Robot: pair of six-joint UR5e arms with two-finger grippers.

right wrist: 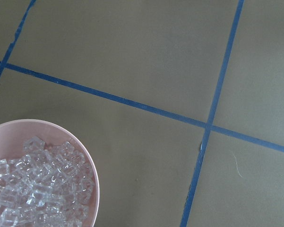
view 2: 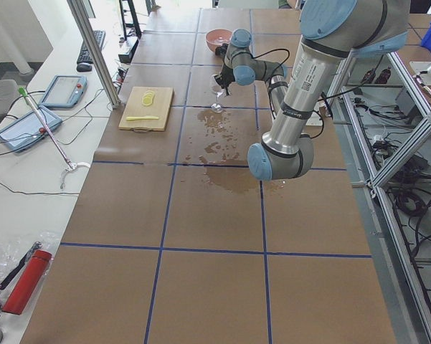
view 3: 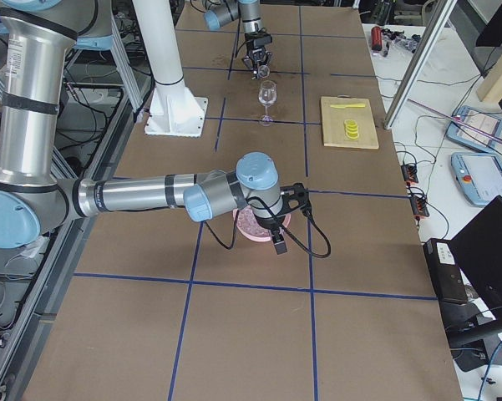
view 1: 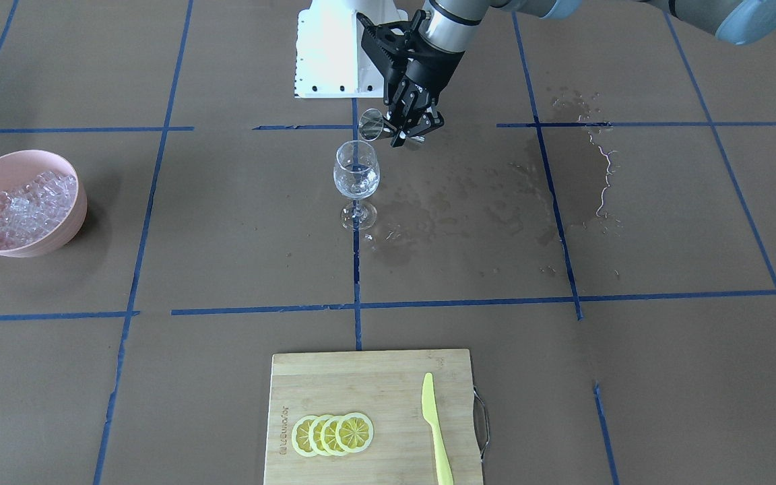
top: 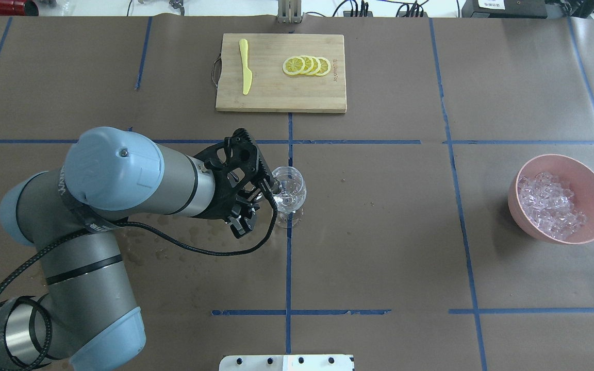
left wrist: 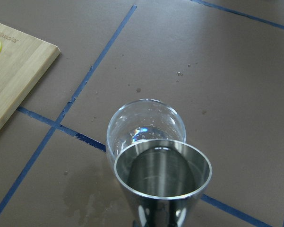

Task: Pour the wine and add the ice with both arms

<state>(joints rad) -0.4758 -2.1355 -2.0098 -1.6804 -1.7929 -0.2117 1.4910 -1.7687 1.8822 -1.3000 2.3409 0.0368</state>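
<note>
Steel jigger, clenched in left gripper, tips over wineglass at twelve o'clock: pouring. Next, right gripper, open and empty, must fetch ice.

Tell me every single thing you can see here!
Wine glass: one, clear, table middle.
Metal cup: one, silver, tilted over the glass.
Bowl: one, pink, robot's right side.
Ice: a heap, clear, in the bowl.
Cutting board: one, wooden, far table edge.
Lemon slices: four, yellow, on the board.
Knife: one, yellow-green, on the board.
Wet stains: several, dark, beside the glass.
Left arm: silver-grey, left tool gripping the cup.
Right arm: silver-grey, right tool near the bowl.
</note>
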